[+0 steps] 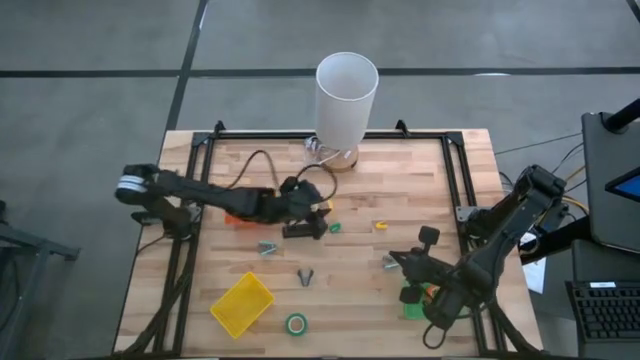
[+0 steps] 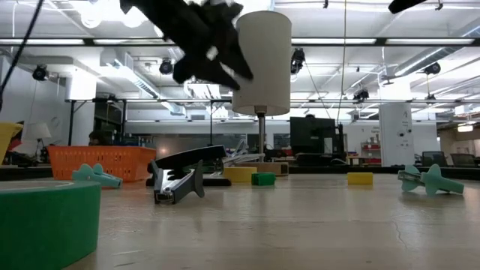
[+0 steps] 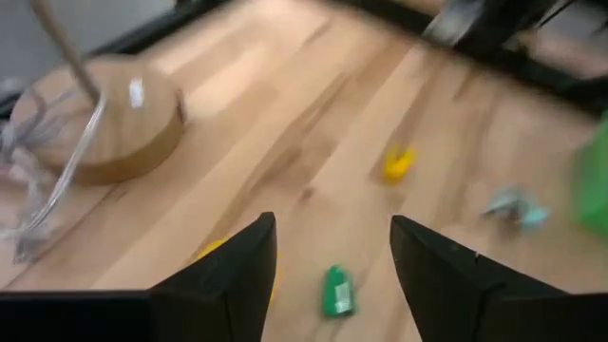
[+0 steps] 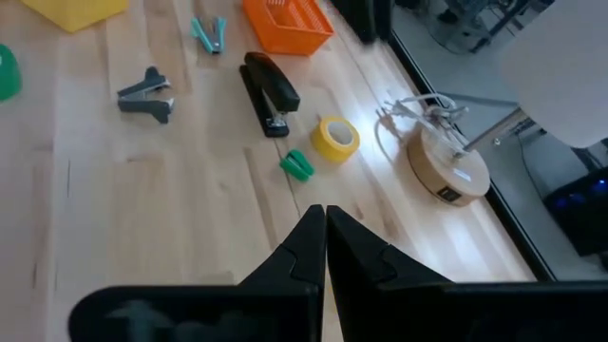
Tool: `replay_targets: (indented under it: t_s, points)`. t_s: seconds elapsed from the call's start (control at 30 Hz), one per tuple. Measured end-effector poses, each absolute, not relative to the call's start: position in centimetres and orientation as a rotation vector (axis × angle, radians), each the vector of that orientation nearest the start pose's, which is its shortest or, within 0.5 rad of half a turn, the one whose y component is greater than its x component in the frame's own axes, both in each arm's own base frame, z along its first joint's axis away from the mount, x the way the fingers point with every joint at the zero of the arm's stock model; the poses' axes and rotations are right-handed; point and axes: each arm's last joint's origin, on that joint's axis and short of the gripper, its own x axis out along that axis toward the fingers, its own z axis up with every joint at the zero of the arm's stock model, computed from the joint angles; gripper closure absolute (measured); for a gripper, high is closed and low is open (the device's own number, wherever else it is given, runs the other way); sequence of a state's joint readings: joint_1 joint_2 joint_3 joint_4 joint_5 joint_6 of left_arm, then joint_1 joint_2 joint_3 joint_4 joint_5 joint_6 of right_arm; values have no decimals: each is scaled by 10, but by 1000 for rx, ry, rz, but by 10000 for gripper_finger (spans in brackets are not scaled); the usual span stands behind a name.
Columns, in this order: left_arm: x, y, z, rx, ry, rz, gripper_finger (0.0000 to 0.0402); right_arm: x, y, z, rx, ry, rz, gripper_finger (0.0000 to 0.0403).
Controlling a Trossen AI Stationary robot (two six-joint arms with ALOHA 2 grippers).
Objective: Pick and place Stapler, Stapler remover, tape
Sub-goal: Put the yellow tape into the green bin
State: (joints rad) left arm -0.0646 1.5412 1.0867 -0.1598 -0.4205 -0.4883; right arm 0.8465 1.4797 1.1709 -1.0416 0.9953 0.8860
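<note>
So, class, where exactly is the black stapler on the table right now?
In the high view, the stapler lies near the table's middle, just below the left gripper. The right wrist view shows the yellow tape ring and orange basket close by.

I see bare desk [image 1: 400,180] beside the lamp [image 1: 345,95]; the stapler [image 1: 303,229] and yellow tape [image 4: 336,139] crowd its front.

Bright ceiling strip lights [image 2: 420,45] glare overhead; the left wrist view is motion-blurred; the pale wooden tabletop [image 4: 190,218] shows soft shadows.
</note>
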Motion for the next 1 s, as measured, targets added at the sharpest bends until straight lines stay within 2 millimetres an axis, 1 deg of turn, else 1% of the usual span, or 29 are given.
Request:
replay_targets:
  t_s: [0.13,0.23,0.3,0.37,0.47,0.53,0.6,0.77,0.83,1.0]
  points:
    - [357,10,252,-364,587,464,195,188,176,275,-210,634,-436,394]
    - [373,22,235,-361,688,478,195,183,170,275,-197,627,-434,394]
    - [382,27,228,-335,758,496,195,181,168,274,-176,617,-433,394]
    - [389,31,228,-330,804,513,195,178,165,271,-164,610,-430,394]
    - [398,33,218,-319,890,535,195,174,161,266,-150,611,-433,394]
    - [405,33,210,-316,914,538,195,172,158,265,-135,606,-438,394]
    - [411,33,208,-318,920,540,195,170,155,265,-122,602,-440,394]
    - [413,38,193,-330,993,578,195,167,154,268,-83,579,-426,394]
    - [414,38,190,-342,999,592,195,167,154,268,-81,577,-422,394]
    - [409,39,182,-346,1034,612,195,168,156,267,-92,580,-421,394]
